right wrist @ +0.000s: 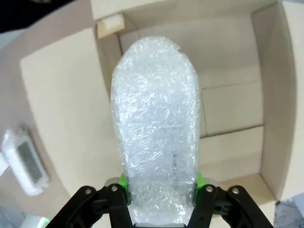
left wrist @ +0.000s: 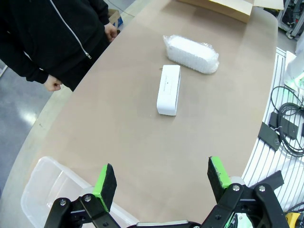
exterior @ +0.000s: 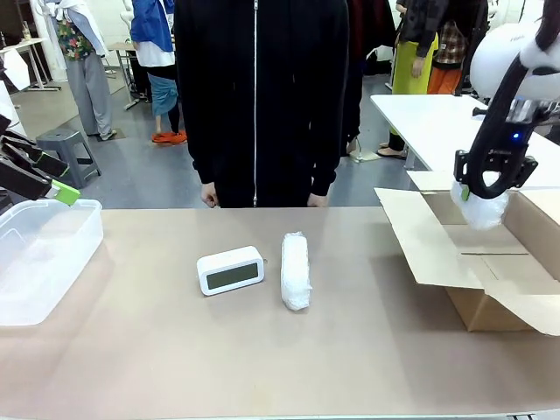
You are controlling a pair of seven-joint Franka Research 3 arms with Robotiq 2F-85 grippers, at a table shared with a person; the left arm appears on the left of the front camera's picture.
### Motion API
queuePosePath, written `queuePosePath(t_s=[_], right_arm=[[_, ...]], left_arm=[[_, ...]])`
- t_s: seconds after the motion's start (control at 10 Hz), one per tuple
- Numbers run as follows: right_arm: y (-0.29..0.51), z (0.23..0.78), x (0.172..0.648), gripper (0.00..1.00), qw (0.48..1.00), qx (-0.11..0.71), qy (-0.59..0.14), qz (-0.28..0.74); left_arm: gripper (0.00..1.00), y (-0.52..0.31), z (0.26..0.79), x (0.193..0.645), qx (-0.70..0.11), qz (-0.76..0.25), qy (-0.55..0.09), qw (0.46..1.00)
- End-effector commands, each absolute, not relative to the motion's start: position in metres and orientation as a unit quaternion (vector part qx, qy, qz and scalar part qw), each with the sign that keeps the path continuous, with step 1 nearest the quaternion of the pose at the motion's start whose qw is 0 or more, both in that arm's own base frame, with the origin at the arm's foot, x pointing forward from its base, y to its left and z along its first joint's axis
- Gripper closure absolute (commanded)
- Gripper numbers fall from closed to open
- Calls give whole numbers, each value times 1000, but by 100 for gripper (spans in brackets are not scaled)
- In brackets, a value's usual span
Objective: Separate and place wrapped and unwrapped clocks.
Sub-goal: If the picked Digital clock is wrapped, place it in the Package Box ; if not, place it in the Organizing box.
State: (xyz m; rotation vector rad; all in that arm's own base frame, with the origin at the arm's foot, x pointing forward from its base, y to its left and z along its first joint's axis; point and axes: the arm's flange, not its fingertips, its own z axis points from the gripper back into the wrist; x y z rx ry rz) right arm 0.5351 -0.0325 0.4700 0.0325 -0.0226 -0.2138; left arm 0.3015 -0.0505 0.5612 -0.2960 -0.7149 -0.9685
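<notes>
In the front view, the right gripper (exterior: 484,186) is hanging over the open cardboard box (exterior: 437,262) at the table's right end, its fingers closing tight on the held wrapped clock (exterior: 484,210), which is dangling above the box's opening. Near the middle of the table (exterior: 262,359), the bare clock (exterior: 230,269) is standing with its screen facing the robot, and the loose wrapped clock (exterior: 296,270) is lying just beside it on its right, apart from it. The left gripper (exterior: 58,179) is hovering above the clear plastic tub (exterior: 52,262) at the left edge. A person in a black jacket (exterior: 258,96) is standing at the far side. In the left wrist view, the green pads (left wrist: 105,180) are standing wide apart and gripping nothing, above the tub's rim, with both table clocks lying farther off. In the right wrist view, the fingers (right wrist: 124,183) are pinching the bundle's lower end from both sides, and its upper end is pointing down into the box.
</notes>
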Motion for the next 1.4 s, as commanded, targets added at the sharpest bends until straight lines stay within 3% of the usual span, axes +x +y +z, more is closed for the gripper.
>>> queuePosePath(t_s=[0.0,0.6,0.7,1.3], right_arm=[[-41,456,542,48,993,2,0,-115],[-46,395,553,48,993,-15,-7,-115],[-48,393,552,2,993,-17,-5,-115],[-48,403,552,0,992,-34,28,-118]], left_arm=[[0,-49,560,302,-144,-458,-336,810],[0,-49,560,302,-144,-458,-336,810],[0,-49,560,302,-144,-458,-336,810],[0,-49,560,302,-144,-458,-336,810]])
